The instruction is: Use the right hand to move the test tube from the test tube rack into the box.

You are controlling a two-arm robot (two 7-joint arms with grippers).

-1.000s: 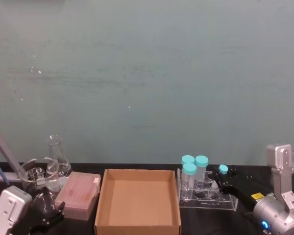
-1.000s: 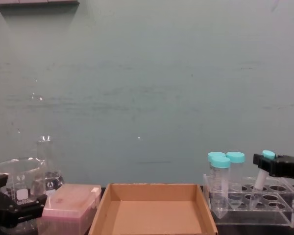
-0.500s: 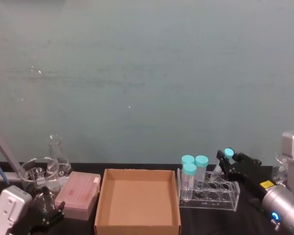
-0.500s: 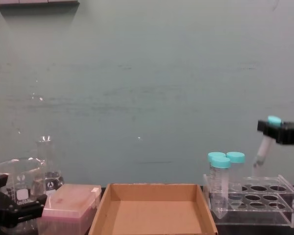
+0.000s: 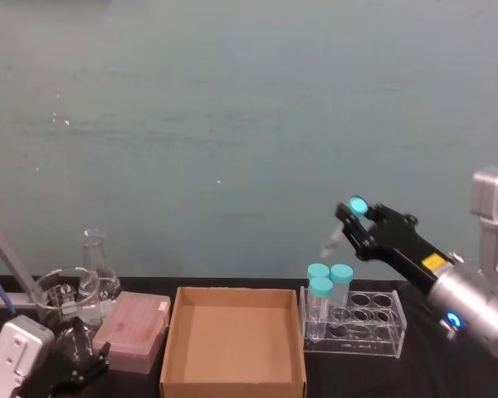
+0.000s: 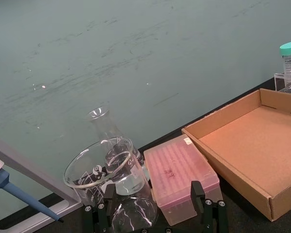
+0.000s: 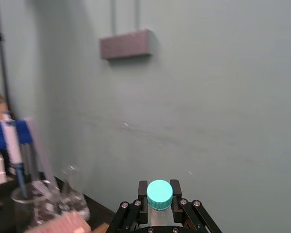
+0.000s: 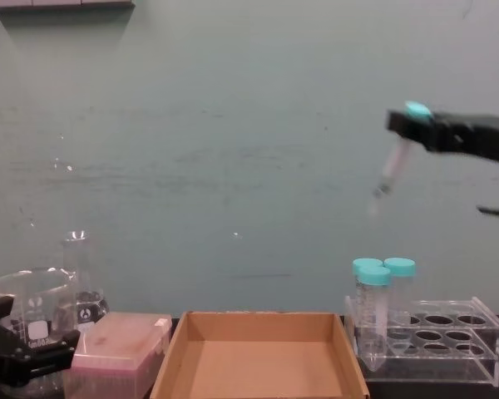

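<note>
While the right hand [image 5: 354, 217] hangs high over the table, up above the rack [image 5: 352, 320], its jaws are closed tight on the tube [image 5: 342, 231] just under the teal cap. The tube dangles tilted, tip pointing down and toward the box [image 5: 234, 340] side, well clear of the rack's holes. From the chest view the hand [image 8: 413, 122] sits way above the rack [image 8: 428, 339], and the tube [image 8: 392, 164] is hanging in mid-air against the green wall. The right wrist view looks right down on the cap of the tube [image 7: 159, 192], with a finger [image 7: 143, 191] pressed on either side of it.

The box [image 8: 263, 360] sits flat on the table just left of the rack, nothing in it. Three wider teal-capped tubes [image 5: 326, 292] stand in the rack's left end, next to the box.

The left gripper [image 5: 76, 368] is parked low at the table's near left corner, jaws spread with nothing between them, right by the beaker [image 6: 106, 170], flask [image 6: 107, 130] and pink tip box [image 6: 179, 174].
</note>
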